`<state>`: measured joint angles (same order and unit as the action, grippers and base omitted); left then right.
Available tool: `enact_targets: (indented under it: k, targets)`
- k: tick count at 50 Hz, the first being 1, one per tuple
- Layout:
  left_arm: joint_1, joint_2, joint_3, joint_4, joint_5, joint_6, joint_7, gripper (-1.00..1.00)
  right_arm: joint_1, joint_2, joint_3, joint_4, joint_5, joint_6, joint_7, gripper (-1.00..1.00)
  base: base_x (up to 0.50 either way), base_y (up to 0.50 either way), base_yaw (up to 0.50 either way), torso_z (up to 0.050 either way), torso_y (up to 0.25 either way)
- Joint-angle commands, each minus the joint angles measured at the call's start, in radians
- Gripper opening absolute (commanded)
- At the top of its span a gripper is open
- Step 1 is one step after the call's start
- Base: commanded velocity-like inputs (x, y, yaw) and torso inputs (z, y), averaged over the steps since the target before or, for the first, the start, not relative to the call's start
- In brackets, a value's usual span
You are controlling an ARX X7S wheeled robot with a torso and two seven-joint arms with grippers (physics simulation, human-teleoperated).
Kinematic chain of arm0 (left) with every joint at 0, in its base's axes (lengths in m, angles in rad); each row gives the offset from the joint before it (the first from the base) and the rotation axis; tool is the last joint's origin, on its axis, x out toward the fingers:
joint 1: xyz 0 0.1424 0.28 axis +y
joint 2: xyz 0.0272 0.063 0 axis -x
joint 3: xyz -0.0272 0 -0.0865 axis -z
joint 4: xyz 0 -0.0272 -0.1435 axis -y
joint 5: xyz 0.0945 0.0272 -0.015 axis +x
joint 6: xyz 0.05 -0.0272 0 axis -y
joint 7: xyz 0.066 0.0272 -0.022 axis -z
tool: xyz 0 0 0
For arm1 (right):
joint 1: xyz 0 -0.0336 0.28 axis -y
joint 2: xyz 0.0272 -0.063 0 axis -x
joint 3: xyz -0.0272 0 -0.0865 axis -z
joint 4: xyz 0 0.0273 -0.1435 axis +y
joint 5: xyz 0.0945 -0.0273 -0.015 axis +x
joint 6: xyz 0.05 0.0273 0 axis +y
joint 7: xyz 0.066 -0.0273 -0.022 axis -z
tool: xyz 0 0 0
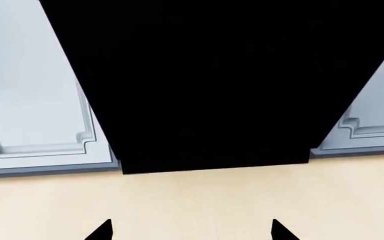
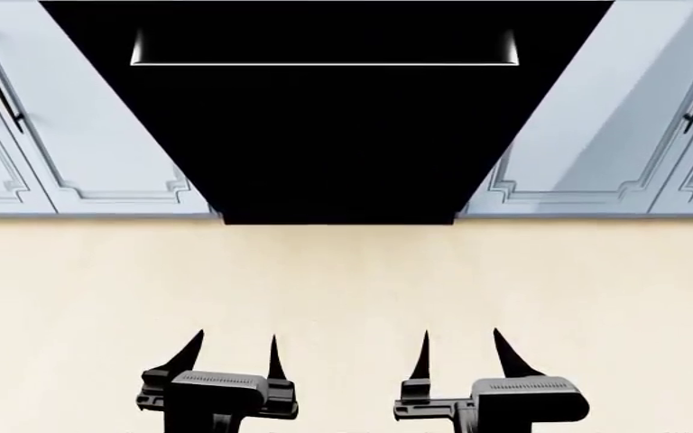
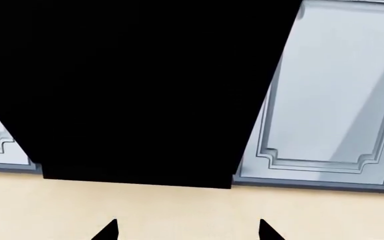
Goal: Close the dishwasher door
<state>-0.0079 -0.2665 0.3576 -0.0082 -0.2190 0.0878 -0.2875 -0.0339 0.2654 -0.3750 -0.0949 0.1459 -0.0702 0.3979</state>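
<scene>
**A:** Where does the job stand?

**B:** The wide, flat, glossy black rectangular dishwasher door (image 2: 322,135) with its long silver-edged bar handle (image 2: 322,47) fills the 12 o'clock part of the head view. It looks to lean out from between the light-blue panelled cabinet doors (image 2: 106,126), its lower edge meeting the pale beige floor (image 2: 346,289) in line with the cabinet bases.

**A:** So it's open?

**B:** I judge it partly open, though no dark cavity and no wire racks show anywhere, and both wrist views show only the flat black panel between the cabinet fronts. The gap at the top I couldn't see, since that edge is cut off.

**A:** And the arms?

**B:** Both are low, near 6 o'clock, well apart from the door with bare floor between. The left tool (image 2: 235,352) sits at about 7 o'clock, its two dark pointed fingers spread and grasping nothing. The right tool (image 2: 461,350) sits at about 5 o'clock, likewise released and empty.

**A:** The wrist cameras agree?

**B:** Yes. Each shows two separated fingertips at the frame's edge, left tool (image 1: 192,231) and right tool (image 3: 188,230), with nothing between them.

**A:** What's left?

**B:** The whole job, I'd say. The door has still to be pushed shut.
</scene>
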Motion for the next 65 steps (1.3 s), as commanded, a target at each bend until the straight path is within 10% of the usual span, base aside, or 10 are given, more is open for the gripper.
enact_targets:
  k: [1,65]
  targets:
    - [-0.001,-0.002,0.004,0.000,-0.002,0.001,-0.003,1.00,0.000,0.003,-0.003,0.000,0.003,-0.002,0.005,1.00,0.00,0.00,0.00,-0.050,0.014]
    - [-0.003,-0.014,0.012,0.006,-0.020,0.024,-0.029,1.00,0.015,0.015,-0.019,0.002,0.024,-0.006,0.021,1.00,0.38,0.02,0.00,-0.010,0.002]
